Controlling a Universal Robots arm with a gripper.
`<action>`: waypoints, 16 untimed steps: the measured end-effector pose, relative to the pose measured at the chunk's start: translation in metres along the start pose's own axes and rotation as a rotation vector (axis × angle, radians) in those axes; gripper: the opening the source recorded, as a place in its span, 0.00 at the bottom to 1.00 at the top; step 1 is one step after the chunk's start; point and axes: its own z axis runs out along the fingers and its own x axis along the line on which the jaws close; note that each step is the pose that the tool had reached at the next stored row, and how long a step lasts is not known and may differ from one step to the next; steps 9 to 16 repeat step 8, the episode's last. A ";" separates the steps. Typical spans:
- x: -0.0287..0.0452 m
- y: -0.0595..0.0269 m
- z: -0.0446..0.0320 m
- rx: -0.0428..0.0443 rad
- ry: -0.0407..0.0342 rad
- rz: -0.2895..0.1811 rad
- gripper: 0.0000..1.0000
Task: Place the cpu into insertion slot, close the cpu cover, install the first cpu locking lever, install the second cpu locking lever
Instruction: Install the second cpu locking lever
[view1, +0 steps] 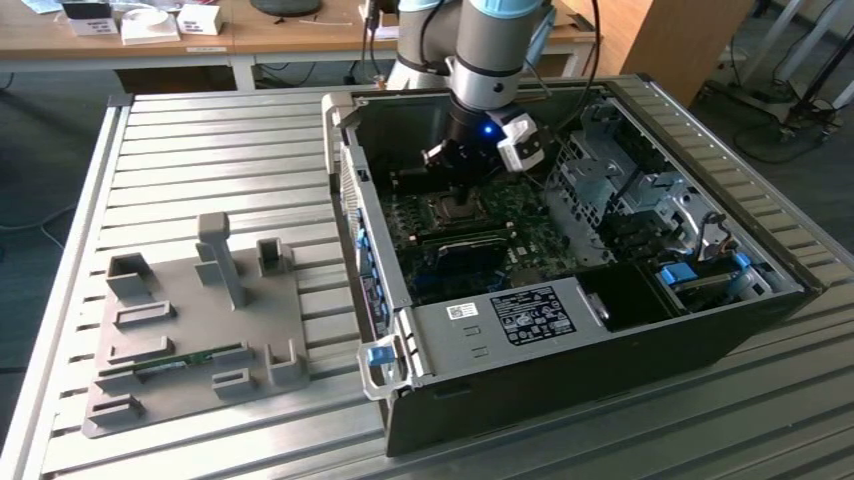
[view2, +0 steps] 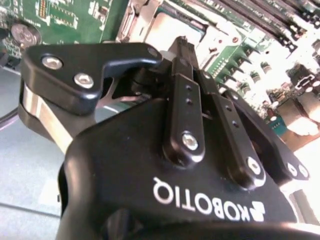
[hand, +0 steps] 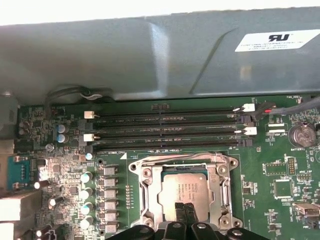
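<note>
The cpu (hand: 181, 189), a square chip with a silvery-grey top, lies flat in the insertion slot (hand: 145, 172) on the green board. The cpu cover (hand: 216, 189), a silvery frame, lies down around the chip, whose top shows through the window. My gripper (hand: 186, 212) is shut, its two black fingertips pressed together at the near edge of the chip with nothing visible between them. In the second wrist view the gripper (view2: 181, 44) points its closed fingers at the bright cpu (view2: 172, 26). In the exterior view the gripper (view1: 461, 200) reaches down into the open computer case onto the socket.
Long black memory slots (hand: 165, 127) run beside the socket, with the grey case wall (hand: 150, 55) behind them. A row of capacitors (hand: 86, 192) and a coin battery (hand: 303, 134) flank it. The drive cage (view1: 627, 190) fills the case's right. A grey fixture plate (view1: 187, 330) lies on the slatted table.
</note>
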 end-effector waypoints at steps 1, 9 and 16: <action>-0.0007 0.0000 0.0000 -0.0002 0.0005 -0.007 0.11; -0.0013 0.0001 0.0001 -0.0009 0.0008 -0.014 0.11; -0.0013 0.0001 0.0001 -0.0009 0.0008 -0.014 0.11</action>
